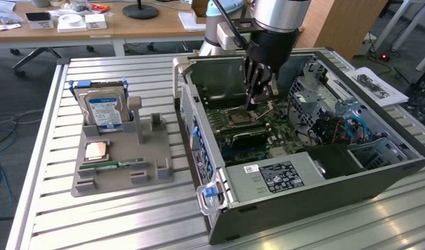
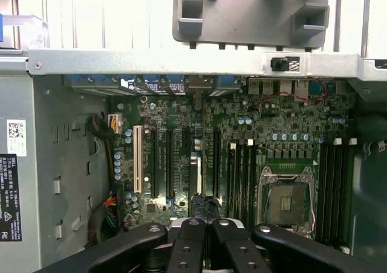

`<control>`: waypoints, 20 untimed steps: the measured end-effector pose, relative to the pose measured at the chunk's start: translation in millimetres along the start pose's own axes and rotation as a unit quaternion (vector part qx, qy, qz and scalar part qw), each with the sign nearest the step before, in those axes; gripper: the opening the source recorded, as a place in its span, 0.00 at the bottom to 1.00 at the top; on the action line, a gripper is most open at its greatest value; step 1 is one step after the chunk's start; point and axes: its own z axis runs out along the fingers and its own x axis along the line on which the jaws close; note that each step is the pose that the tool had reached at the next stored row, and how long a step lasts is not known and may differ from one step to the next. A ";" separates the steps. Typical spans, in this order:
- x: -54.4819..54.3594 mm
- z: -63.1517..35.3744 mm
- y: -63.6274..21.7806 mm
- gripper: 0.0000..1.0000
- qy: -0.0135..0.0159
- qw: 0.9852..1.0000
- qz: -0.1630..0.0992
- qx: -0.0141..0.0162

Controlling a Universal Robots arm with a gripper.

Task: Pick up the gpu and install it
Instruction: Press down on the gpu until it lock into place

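The gpu point(image 1: 249, 138) is a thin dark card standing on edge among the expansion slots of the motherboard point(image 1: 268, 125), inside the open computer case point(image 1: 324, 179). From the wrist view I look down on it edge-on as a narrow strip point(image 2: 195, 173) between the black slots. My gripper point(image 1: 254, 107) hangs above the board, higher than the card and apart from it. Its black fingertips point(image 2: 204, 223) meet, shut with nothing between them.
Beside the case, on the exterior view's left, a grey parts holder point(image 1: 122, 172) carries a blue-labelled hard drive point(image 1: 104, 112), a processor point(image 1: 96, 151) and a green memory stick point(image 1: 119, 164). The slatted metal table point(image 1: 115, 219) ends near desks at the back. Drive cages and cables point(image 1: 351, 125) crowd the case's far side.
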 end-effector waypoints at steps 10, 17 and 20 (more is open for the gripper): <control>0.0 2.0 0.0 0.11 0.000 1.000 0.000 0.000; 0.1 10.6 0.1 0.11 0.000 1.000 0.000 0.000; 0.1 14.4 0.1 0.11 0.000 1.000 0.000 0.000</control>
